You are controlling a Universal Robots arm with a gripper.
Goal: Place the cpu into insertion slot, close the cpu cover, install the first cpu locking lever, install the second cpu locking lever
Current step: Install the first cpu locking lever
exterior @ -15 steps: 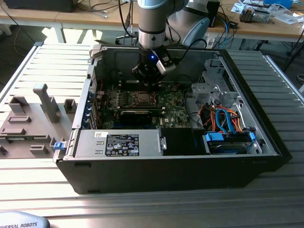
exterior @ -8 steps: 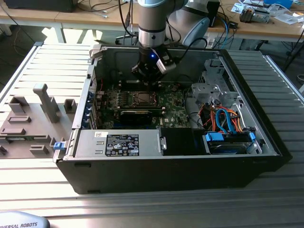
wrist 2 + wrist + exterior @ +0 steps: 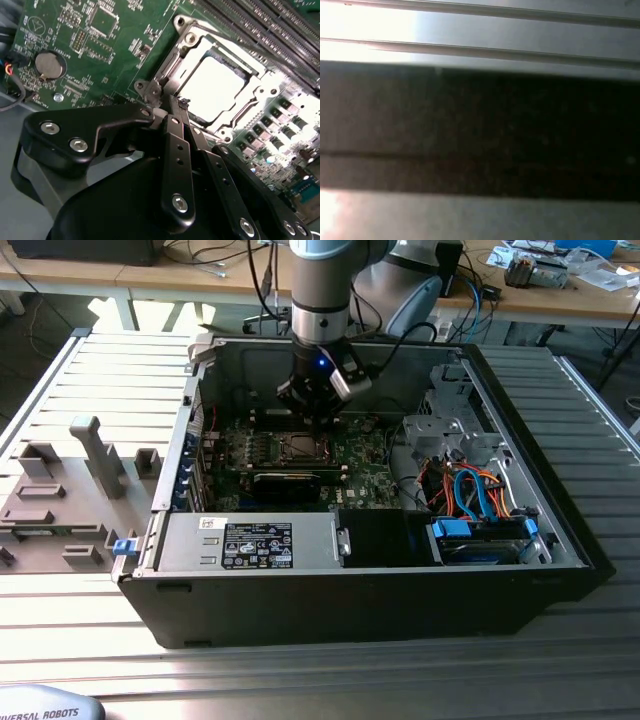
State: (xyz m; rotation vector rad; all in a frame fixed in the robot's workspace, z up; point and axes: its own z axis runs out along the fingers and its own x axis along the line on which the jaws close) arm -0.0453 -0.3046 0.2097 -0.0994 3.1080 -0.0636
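Note:
In the exterior view my gripper hangs inside the open computer case, just above the insertion slot on the green board. The second wrist view shows the cpu lying flat in the slot, its bright metal top seen through the window of the cpu cover. The cover lies down flat over it. My gripper is shut, the black fingers pressed together. Their tips sit at the socket's corner by a screw lug. I cannot make out whether they touch a locking lever.
Memory slots run along the far side of the socket, and a coin battery sits on the board. A long black card, the power supply and a drive cage with cables fill the case. Grey fixtures stand at the exterior view's left.

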